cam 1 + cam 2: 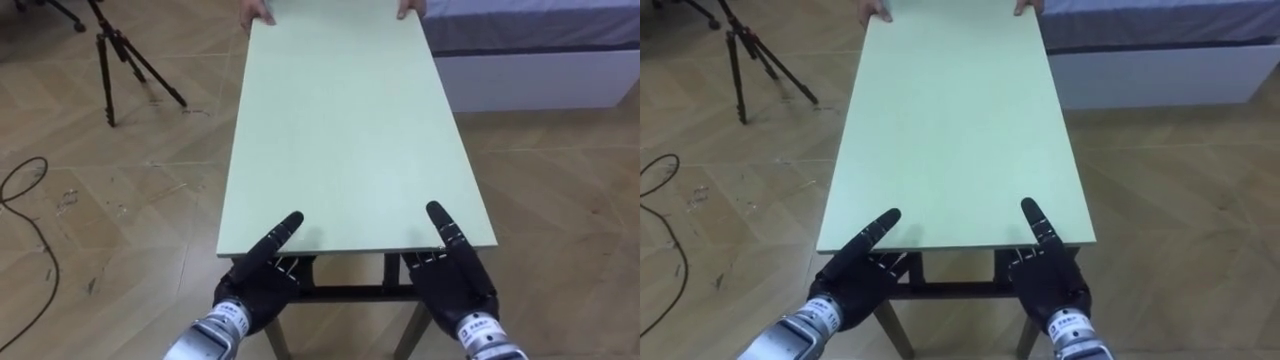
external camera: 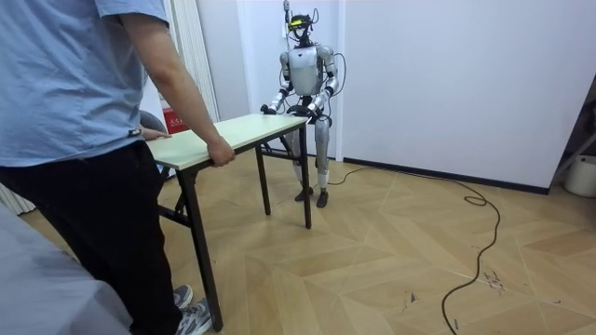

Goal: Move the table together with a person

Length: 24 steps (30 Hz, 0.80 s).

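Nearest, left hand [image 1: 262,275] and right hand [image 1: 452,275] set at the near end of the table [image 1: 340,120], thumb of each laid straight on top, fingers tucked beneath the board, so grip impossible to judge. Farther on, pale top stretching away. At the far end, person's hands [image 1: 258,14] clasping the edge. Beyond, tripod [image 1: 120,55] left, bed [image 1: 540,50] right. Seemingly early in the job: both ends manned, legs apparently on the floor [image 1: 560,200], lifting and carrying yet to come.

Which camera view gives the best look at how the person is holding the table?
The room view: the person's hand curls over the table's long side edge near the corner, arm in full sight. The eye views catch just fingertips at the far end.
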{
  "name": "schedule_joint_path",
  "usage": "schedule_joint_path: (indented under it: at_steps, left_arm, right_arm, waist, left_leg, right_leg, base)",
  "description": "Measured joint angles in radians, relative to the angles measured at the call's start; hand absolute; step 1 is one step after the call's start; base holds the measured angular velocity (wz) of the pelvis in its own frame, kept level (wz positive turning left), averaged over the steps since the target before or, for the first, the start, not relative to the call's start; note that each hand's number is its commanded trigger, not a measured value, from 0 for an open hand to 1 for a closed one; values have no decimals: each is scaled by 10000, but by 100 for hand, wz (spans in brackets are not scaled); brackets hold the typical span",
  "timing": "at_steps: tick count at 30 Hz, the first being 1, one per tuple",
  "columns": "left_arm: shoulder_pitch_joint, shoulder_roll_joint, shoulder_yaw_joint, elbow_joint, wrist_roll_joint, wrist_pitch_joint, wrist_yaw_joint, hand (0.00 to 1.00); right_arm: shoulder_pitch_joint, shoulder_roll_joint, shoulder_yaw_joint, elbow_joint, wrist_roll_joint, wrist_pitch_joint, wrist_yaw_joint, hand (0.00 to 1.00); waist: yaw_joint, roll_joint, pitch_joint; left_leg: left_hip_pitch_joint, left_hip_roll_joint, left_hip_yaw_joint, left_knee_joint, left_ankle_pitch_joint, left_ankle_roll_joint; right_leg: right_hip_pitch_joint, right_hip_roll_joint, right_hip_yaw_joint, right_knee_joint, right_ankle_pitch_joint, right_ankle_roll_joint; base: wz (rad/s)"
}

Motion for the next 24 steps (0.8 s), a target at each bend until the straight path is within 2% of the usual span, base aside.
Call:
schedule_joint_path:
  at_steps: [2,5,10,24]
  left_arm:
    - [0,-98,42,1,17,-2,30,100]
    - [48,-103,141,12,19,-3,274,100]
    - [107,-200,136,10,14,16,273,100]
    - [303,-194,160,25,270,5,275,100]
  right_arm:
    - [-1,41,3,46,-45,-5,-283,100]
    - [-2,218,26,12,-279,-5,-269,100]
    - [-1,238,25,-1,-279,-136,-304,100]
    - [119,273,52,13,-288,-67,-303,100]
  waist:
    - [120,-2,0]
    - [70,-44,22]
    - [84,-66,24]
    - [69,-69,34]
  left_leg:
    - [-40,-1,-1,-3,1,0]
    - [-120,-1,-2,-5,4,-2]
    - [-56,-14,1,-101,4,-2]
    - [199,-35,-2,-243,6,-6]
  right_leg:
    - [-51,0,4,1,0,0]
    - [-127,0,-12,-6,0,0]
    - [-102,-4,-29,-26,0,0]
    - [176,5,-76,-199,0,1]
  base:
    - [0]
    - [0]
    - [0]
    - [0]
